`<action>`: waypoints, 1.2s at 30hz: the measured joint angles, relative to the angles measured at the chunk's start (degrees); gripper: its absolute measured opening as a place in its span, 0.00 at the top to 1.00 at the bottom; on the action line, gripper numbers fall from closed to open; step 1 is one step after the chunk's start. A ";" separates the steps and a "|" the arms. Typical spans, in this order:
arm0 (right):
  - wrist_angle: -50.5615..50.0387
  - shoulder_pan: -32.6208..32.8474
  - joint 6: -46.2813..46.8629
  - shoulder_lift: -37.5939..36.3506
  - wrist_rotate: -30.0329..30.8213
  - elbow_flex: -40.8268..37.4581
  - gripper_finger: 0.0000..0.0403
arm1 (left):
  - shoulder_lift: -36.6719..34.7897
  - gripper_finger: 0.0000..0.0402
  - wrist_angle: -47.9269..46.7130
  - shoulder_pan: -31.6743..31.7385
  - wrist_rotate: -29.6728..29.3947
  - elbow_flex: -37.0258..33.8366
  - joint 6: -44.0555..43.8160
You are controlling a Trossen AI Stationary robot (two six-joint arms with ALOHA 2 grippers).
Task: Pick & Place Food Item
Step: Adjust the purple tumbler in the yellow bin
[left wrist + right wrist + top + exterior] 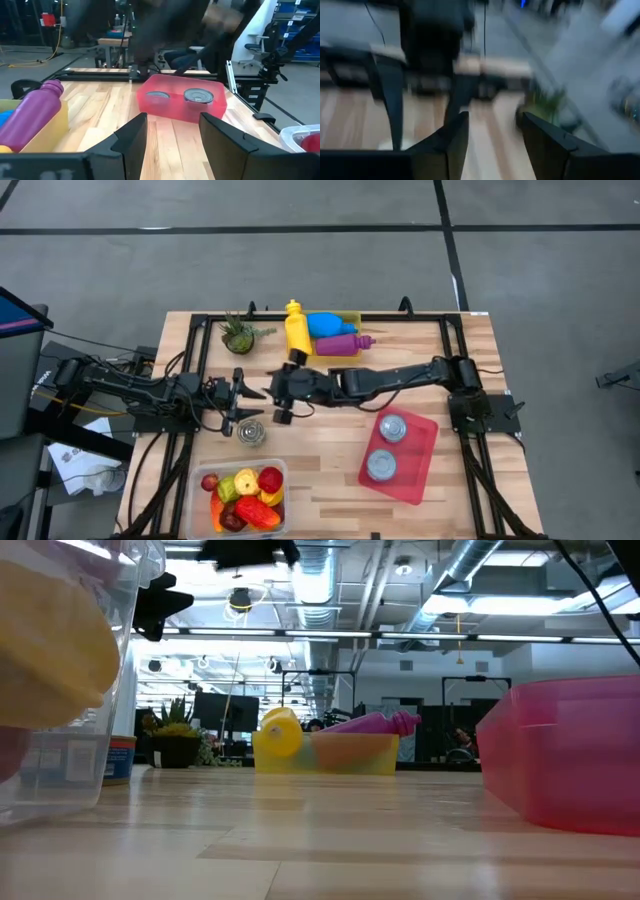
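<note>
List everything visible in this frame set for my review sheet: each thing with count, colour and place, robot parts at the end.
Table: one, light wood, holds everything.
Cans in tray: two, silver, in the pink tray on the right side.
Loose can: one, silver, on the wood beside the left gripper.
Clear container: one, near edge left of centre, holding red, yellow and green toy food.
Yellow bin: one, far edge, holding a blue bottle and a purple bottle.
Yellow bottle: one, at the bin's left side.
Potted plant: one, green, far left.
Left gripper: open, empty, by the loose can.
Right gripper: open, empty, mid-table, facing the left gripper.
</note>
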 joint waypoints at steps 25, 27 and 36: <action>82.61 -22.11 10.10 -11.59 -35.20 -46.28 0.71 | 0.00 0.57 -4.15 -4.15 0.98 -0.02 -0.18; 78.72 -24.99 11.24 -17.00 -33.42 -52.69 0.69 | 0.00 0.57 -4.01 -4.15 0.98 0.00 -0.20; 36.34 -33.10 14.66 -41.18 -28.17 -65.11 0.52 | 0.00 0.57 -1.92 -3.88 0.55 0.00 0.86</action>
